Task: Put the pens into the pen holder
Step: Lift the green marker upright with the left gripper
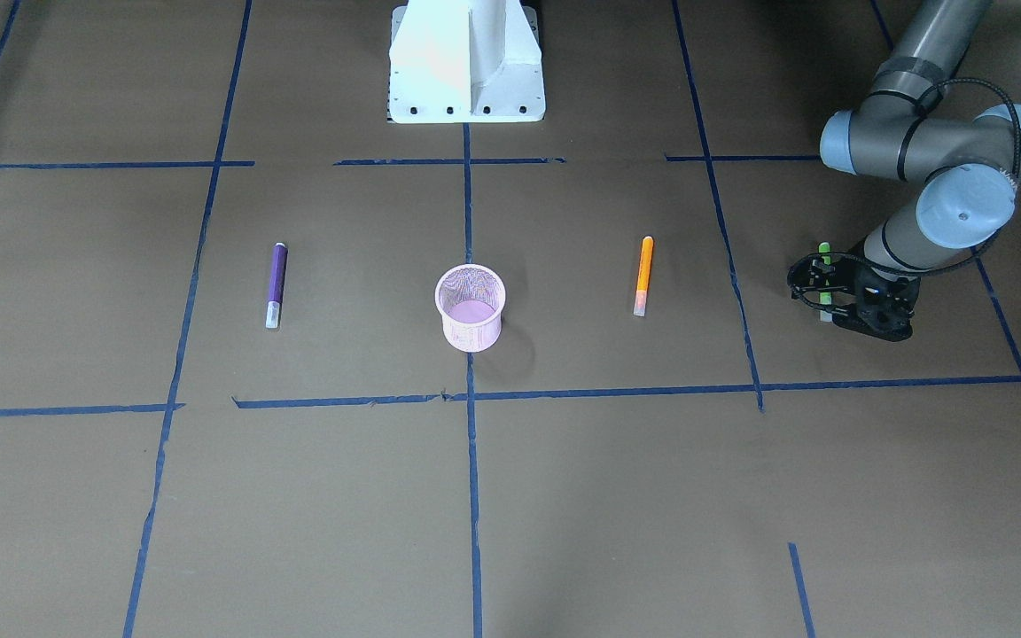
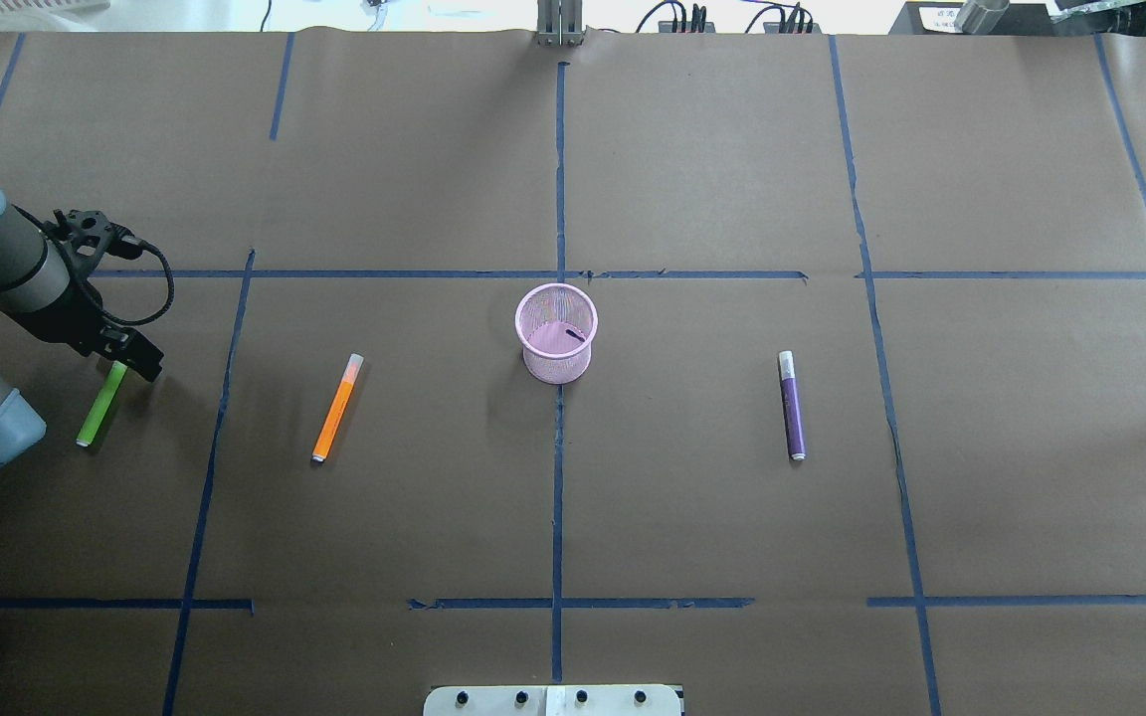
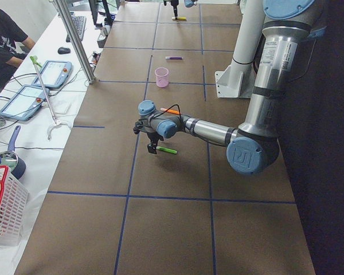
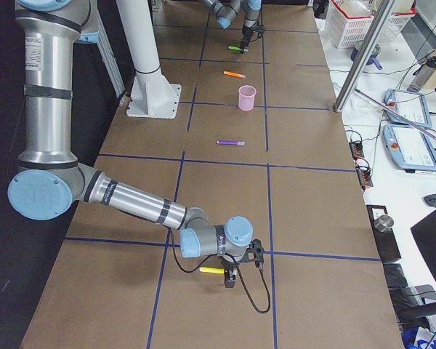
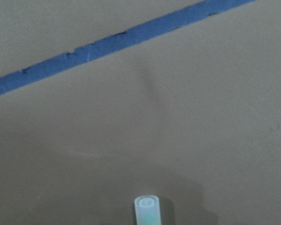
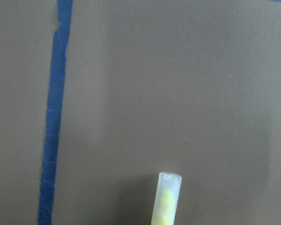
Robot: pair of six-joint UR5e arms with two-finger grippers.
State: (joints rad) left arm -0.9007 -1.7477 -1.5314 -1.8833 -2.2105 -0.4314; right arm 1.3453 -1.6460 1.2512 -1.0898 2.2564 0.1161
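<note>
The pink mesh pen holder stands upright at the table's middle. An orange pen lies to its left and a purple pen to its right. Down at the table at the far left, my left gripper is over the cap end of a green pen; its fingers are open. That pale cap shows in the left wrist view. My right gripper shows only in the exterior left and right views, beside a yellow pen, its fingers open too.
Blue tape lines divide the brown table into squares. The white robot base stands at the robot's edge. Beyond the far edge are a metal post, tablets, a white basket and a seated person.
</note>
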